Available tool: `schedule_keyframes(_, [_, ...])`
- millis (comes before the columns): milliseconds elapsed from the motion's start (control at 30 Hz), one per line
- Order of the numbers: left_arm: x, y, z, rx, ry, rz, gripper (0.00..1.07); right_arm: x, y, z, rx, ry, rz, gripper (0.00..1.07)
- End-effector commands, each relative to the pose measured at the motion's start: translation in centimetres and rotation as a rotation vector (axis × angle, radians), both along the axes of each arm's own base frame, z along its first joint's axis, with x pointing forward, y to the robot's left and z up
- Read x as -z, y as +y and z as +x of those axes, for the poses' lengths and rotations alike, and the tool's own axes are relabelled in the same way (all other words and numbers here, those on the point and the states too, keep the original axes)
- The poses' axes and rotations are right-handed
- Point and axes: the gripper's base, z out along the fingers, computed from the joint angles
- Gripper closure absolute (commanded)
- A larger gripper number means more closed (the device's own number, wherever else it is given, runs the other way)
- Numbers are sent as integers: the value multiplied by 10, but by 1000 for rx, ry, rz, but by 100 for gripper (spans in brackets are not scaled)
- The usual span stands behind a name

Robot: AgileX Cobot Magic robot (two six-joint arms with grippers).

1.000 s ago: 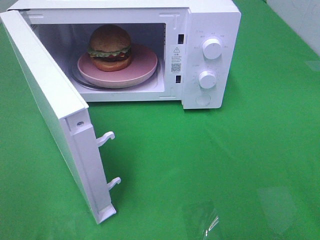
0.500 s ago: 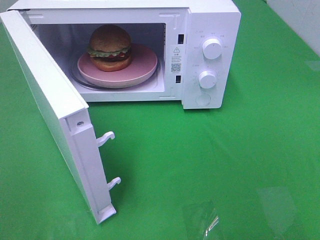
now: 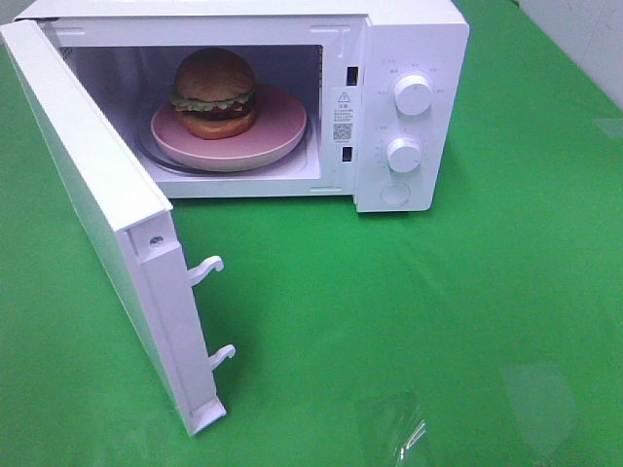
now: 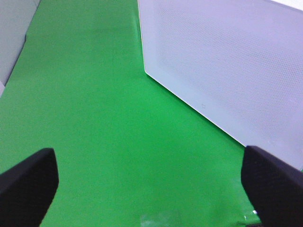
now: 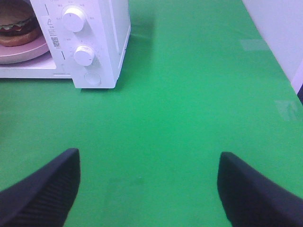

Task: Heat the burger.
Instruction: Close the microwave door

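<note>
Burger (image 3: 214, 92) inside microwave (image 3: 419, 39). Door (image 4: 227, 71) swung wide, just ahead of left pincer (image 4: 150, 187), fingers apart. Push outer face flat, near free edge. Right pincer (image 5: 149, 189) likewise apart.

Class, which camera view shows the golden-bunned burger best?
Exterior high: the tall golden-bunned burger sits whole on the round pink plate inside the open white microwave. Right wrist crops it at the frame edge; left wrist shows none of it.
</note>
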Motion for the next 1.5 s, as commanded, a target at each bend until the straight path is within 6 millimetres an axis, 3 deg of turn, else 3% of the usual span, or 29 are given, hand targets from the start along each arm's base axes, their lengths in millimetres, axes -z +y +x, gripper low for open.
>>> schedule_keyframes(33, [1,0,-1,5,4,-4,9,8,0,-7,4,-3,-8,31])
schedule_keyframes(1500, [1,0,-1,5,4,-4,9,8,0,-7,-1,-3,-4,31])
